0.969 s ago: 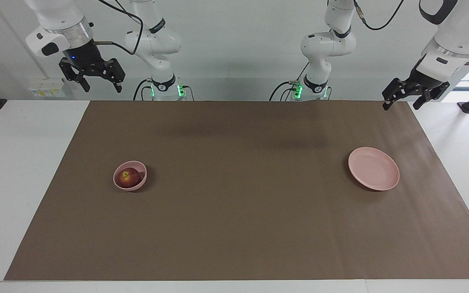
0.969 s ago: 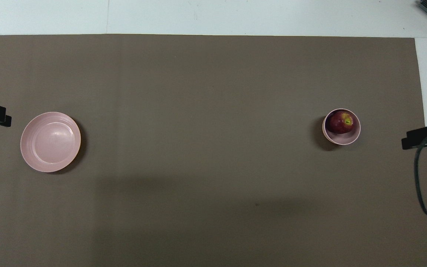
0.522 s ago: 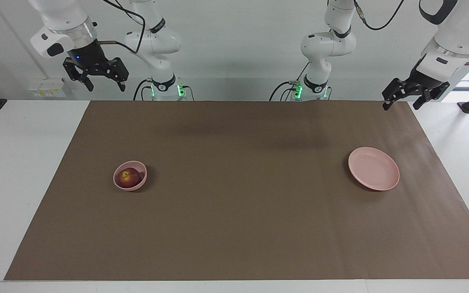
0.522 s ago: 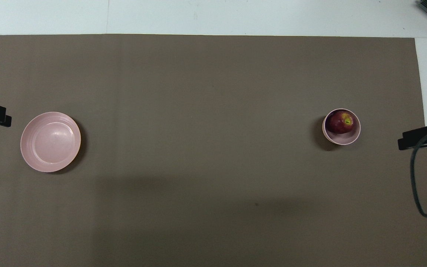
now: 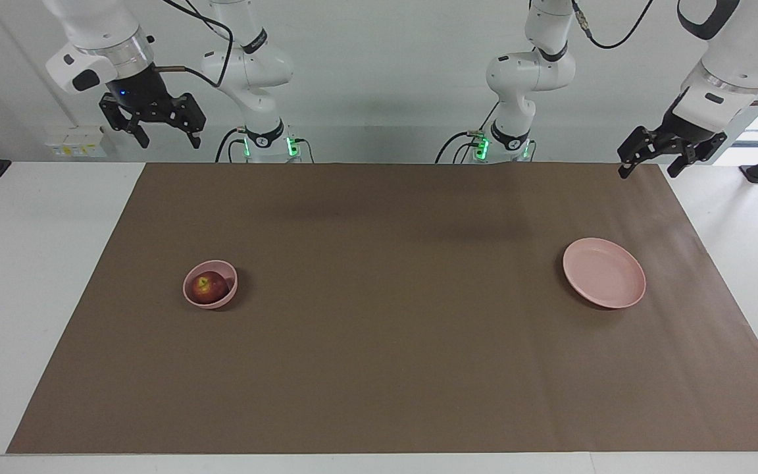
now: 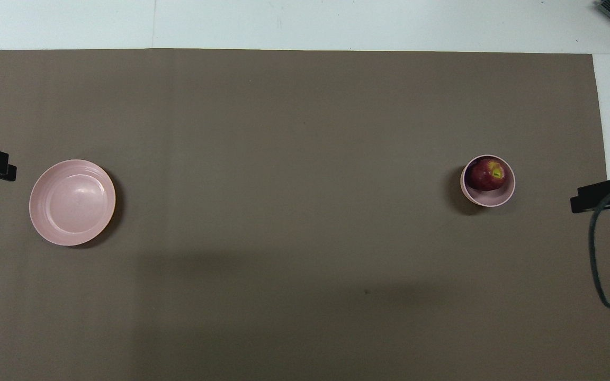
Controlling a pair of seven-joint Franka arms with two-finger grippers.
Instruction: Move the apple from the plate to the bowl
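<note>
One apple (image 5: 208,287) sits inside bowl (image 5: 222,269), toward right arm's end of brown mat (image 5: 379,342). Plate (image 5: 604,272) bare, well apart, toward left arm's end. Right gripper (image 5: 163,139) raised, jaws spread, holding nothing. Left gripper (image 5: 649,170) raised over mat edge, jaws parted, holding nothing.

Only the right gripper (image 5: 163,132) moved: over the last second it shifted a little toward the middle of the table, high above the mat's (image 5: 385,342) edge at the robots' end, on the bowl's (image 5: 226,292) side. Fingers spread, holding nothing.
</note>
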